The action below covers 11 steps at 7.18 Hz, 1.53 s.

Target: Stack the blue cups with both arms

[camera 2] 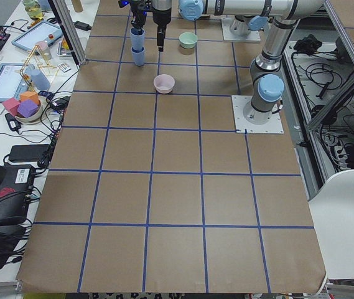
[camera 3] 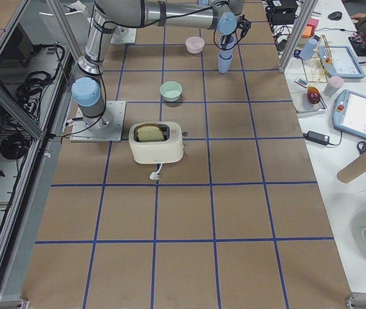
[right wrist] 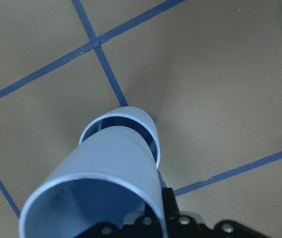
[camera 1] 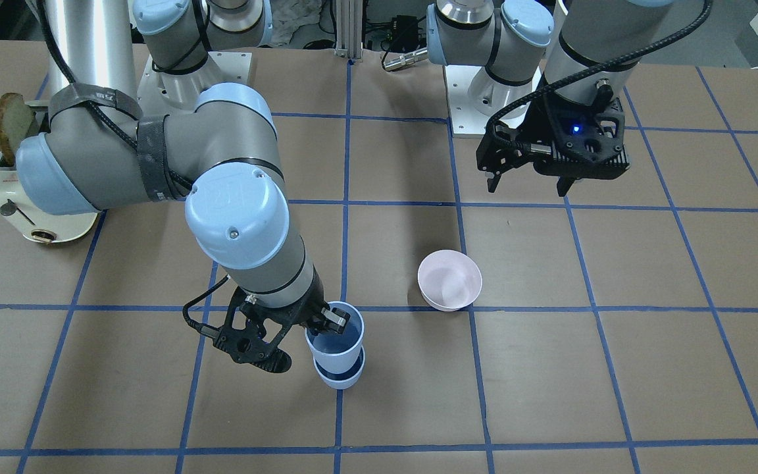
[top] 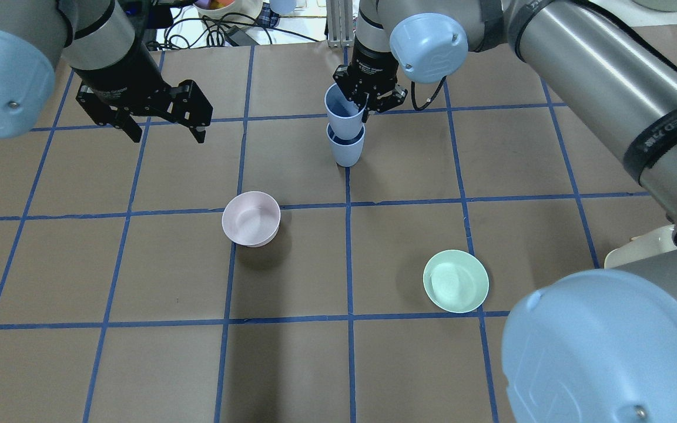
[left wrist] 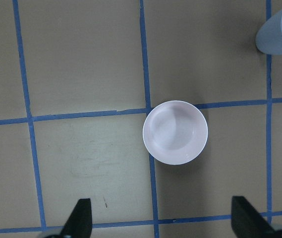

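Observation:
Two pale blue cups stand at the table's middle, far from the robot. The lower cup (top: 347, 151) (camera 1: 340, 378) stands upright on the table. The upper cup (top: 340, 113) (camera 1: 335, 343) leans, with its base inside the lower cup's mouth. My right gripper (top: 364, 101) (camera 1: 328, 322) is shut on the upper cup's rim, one finger inside and one outside. The right wrist view shows the upper cup (right wrist: 106, 173) entering the lower cup (right wrist: 149, 130). My left gripper (top: 165, 132) (camera 1: 528, 187) is open and empty, hovering apart from the cups.
A pale pink bowl (top: 251, 218) (left wrist: 175, 132) sits under my left gripper. A mint green bowl (top: 455, 281) lies nearer the robot on the right. A cream toaster (camera 1: 17, 197) holding toast (camera 1: 7, 122) stands by the right arm's base.

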Tool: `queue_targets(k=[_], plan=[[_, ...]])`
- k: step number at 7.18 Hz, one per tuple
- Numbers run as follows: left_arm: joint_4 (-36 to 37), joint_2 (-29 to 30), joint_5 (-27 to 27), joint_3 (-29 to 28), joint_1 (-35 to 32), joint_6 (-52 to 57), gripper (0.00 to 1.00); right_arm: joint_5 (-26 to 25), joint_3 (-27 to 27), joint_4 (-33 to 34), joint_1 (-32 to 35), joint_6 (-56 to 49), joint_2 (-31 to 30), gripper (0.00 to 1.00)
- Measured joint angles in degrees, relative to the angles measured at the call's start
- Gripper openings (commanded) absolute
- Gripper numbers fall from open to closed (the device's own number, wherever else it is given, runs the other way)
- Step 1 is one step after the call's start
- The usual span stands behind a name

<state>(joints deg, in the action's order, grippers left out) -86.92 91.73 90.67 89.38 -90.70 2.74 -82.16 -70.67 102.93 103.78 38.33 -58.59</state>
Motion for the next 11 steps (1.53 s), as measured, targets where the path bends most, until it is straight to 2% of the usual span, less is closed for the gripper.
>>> queue_targets(k=[1, 2, 5, 7, 9, 11], plan=[[0.00, -0.05, 0.02, 0.00, 0.00, 0.04, 1.00, -0.03, -0.01, 0.07, 0.01, 0.01, 0.23, 0.94], [0.00, -0.11, -0.10, 0.00, 0.00, 0.04, 1.00, -0.19, -0.07, 0.13, 0.02, 0.05, 0.31, 1.00], [0.00, -0.15, -0.42, 0.03, 0.00, 0.05, 1.00, -0.77, 0.38, -0.16, -0.49, -0.31, -0.13, 1.00], [0.00, -0.26, -0.33, 0.02, 0.03, 0.04, 1.00, -2.17, 0.80, -1.04, -3.37, -3.61, -3.16, 1.00], [0.00, -0.38, -0.38, 0.08, 0.03, 0.07, 1.00, -3.37, -0.81, -2.87, -7.26, -14.18, -6.63, 1.00], [0.00, -0.45, -0.29, 0.09, 0.01, 0.06, 1.00, -4.18, -5.61, -4.97, -11.06, -26.00, -12.54, 1.00]])
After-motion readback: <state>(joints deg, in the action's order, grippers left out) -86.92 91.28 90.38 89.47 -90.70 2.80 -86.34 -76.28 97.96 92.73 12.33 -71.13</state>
